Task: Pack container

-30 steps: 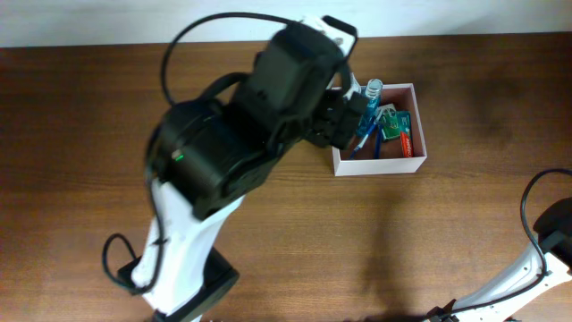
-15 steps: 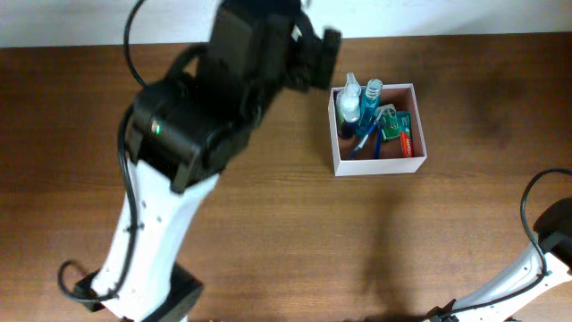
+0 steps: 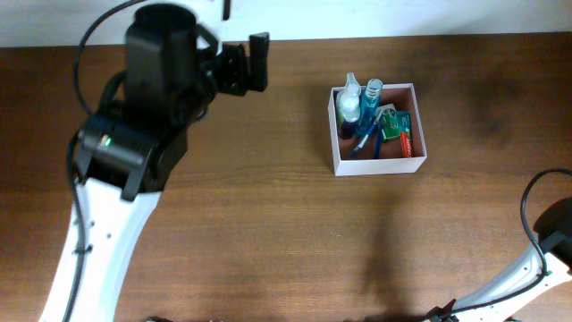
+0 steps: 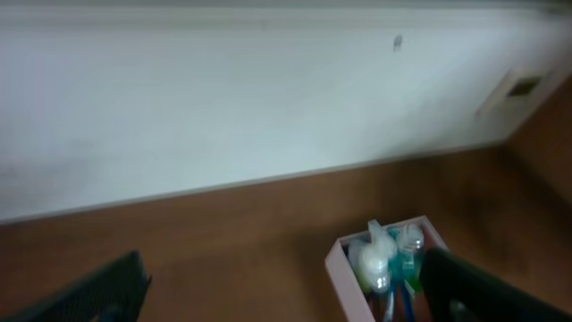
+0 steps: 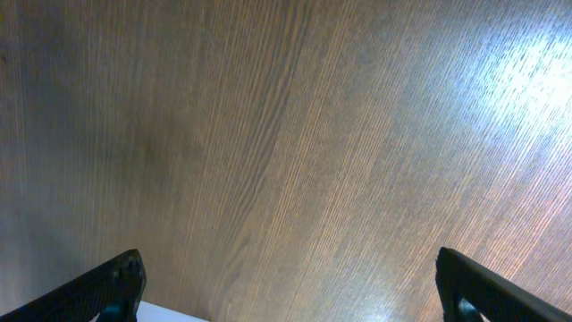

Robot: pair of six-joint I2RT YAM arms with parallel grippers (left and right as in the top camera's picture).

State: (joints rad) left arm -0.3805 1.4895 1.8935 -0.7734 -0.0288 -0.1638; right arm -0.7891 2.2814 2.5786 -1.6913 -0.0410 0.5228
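The container (image 3: 380, 165) is a square white box with a reddish-brown inside, standing right of the table's middle. It holds two clear spray bottles (image 3: 350, 103), blue toothbrushes, green packets and a red tube. My left gripper (image 3: 252, 64) is open and empty, raised well to the left of the container near the table's far edge. In the left wrist view the gripper (image 4: 286, 300) looks over the table at the container (image 4: 344, 277) and its bottles (image 4: 375, 259), blurred. My right gripper (image 5: 290, 291) is open and empty over bare wood.
The white wall (image 4: 268, 107) runs along the table's far edge. My right arm's base and cable (image 3: 550, 237) sit at the bottom right corner. Brown wooden tabletop (image 3: 295, 241) lies around the container.
My left arm has drawn back from over the container to the left and up, uncovering the spray bottles in it. The right arm has not moved.
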